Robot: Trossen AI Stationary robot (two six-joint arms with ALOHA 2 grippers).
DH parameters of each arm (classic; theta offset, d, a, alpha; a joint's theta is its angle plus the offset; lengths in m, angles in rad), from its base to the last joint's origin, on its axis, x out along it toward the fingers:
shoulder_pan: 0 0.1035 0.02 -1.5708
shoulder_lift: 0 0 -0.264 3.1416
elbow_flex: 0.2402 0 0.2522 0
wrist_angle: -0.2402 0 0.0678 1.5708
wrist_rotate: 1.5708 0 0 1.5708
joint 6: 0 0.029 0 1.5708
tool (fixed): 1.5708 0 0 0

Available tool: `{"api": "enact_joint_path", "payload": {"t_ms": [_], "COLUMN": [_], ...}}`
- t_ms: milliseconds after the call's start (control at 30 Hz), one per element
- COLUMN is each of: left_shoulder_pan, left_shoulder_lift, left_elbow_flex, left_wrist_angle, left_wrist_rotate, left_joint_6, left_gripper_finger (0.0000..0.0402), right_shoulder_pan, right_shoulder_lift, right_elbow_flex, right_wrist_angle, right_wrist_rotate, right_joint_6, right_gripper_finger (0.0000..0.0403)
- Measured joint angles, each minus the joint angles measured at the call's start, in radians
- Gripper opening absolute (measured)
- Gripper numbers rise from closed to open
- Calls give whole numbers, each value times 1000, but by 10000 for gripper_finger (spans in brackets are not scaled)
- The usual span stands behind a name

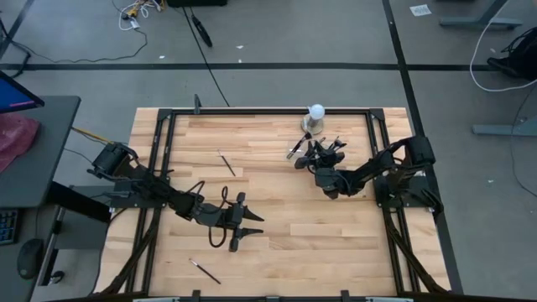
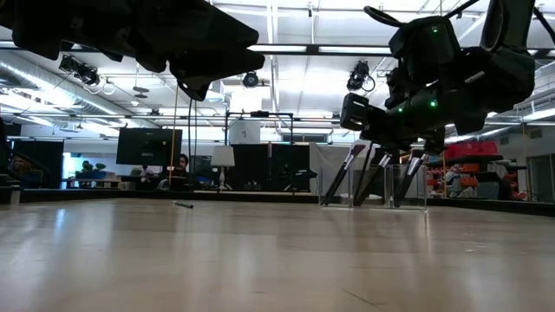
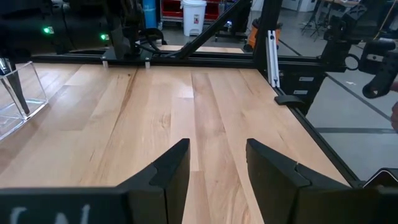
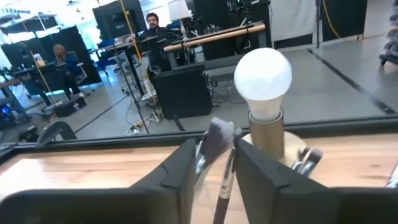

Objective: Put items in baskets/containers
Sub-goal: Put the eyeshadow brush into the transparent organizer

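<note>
Several makeup brushes [image 1: 304, 151] stand leaning in a small clear tray [image 2: 373, 195] on the far right part of the table, just in front of a white ball on a grey base [image 1: 316, 113]. My right gripper [image 4: 216, 163] is at the tray, pointing level toward the ball, open, with a grey-bristled brush [image 4: 217, 135] standing upright between its fingers. My left gripper [image 3: 217, 162] hovers open and empty over the table's near middle [image 1: 239, 225]. Two loose brushes lie flat on the wood, one at the middle left [image 1: 226, 163] and one at the near left [image 1: 204, 270]. My right gripper has a brush's ferrule and handle [image 4: 225, 183] in the gap between its open fingers, which come in level from the table's near side. I cannot tell whether either finger touches the brush. The brush stands upright, bristles up.
A black metal frame [image 1: 252, 111] runs around the tabletop. The tray's clear wall [image 3: 22, 99] also shows in the left wrist view. Bare wood lies between the two arms. People sit at desks in the room beyond the far edge.
</note>
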Motion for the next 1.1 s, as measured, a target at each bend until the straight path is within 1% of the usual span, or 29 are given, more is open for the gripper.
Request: {"api": "enact_joint_path", "payload": {"t_ms": [133, 267, 433, 533, 600, 667, 733, 833, 900, 1000, 1100], "left_shoulder_pan": [0, 0, 0, 0, 0, 0, 0, 0, 0, 0, -3], "left_shoulder_lift": [0, 0, 0, 0, 0, 0, 0, 0, 0, 0, 0], "left_elbow_flex": [0, 0, 0, 0, 0, 0, 0, 0, 0, 0, 0], "left_wrist_angle": [-1, -5, -5, -5, -5, -5, -6, -10, -21, -52, -99], "left_wrist_rotate": [0, 0, 0, 0, 0, 0, 0, 0, 0, 0, 0], "left_joint_6": [-6, -19, -21, -21, -21, -21, -20, -19, -20, -28, -74], "left_gripper_finger": [160, 160, 160, 160, 160, 160, 160, 160, 160, 160, 160], "right_shoulder_pan": [0, 5, 44, 92, 138, 187, 236, 300, 336, 385, 427], "right_shoulder_lift": [-53, -144, -290, -360, -387, -395, -388, -356, -324, -239, -124], "right_elbow_flex": [-15, -16, -16, -16, -16, -16, -16, -16, -12, 23, 97], "right_wrist_angle": [1, 7, 11, 12, 11, 10, 4, -56, -93, -140, -154], "right_wrist_rotate": [12, 12, 13, 7, -16, -67, -143, -274, -341, -411, -428], "right_joint_6": [-87, -252, -451, -516, -535, -533, -505, -395, -306, -212, -191], "right_gripper_finger": [142, 156, 157, 152, 148, 144, 138, 130, 123, 115, 108]}}
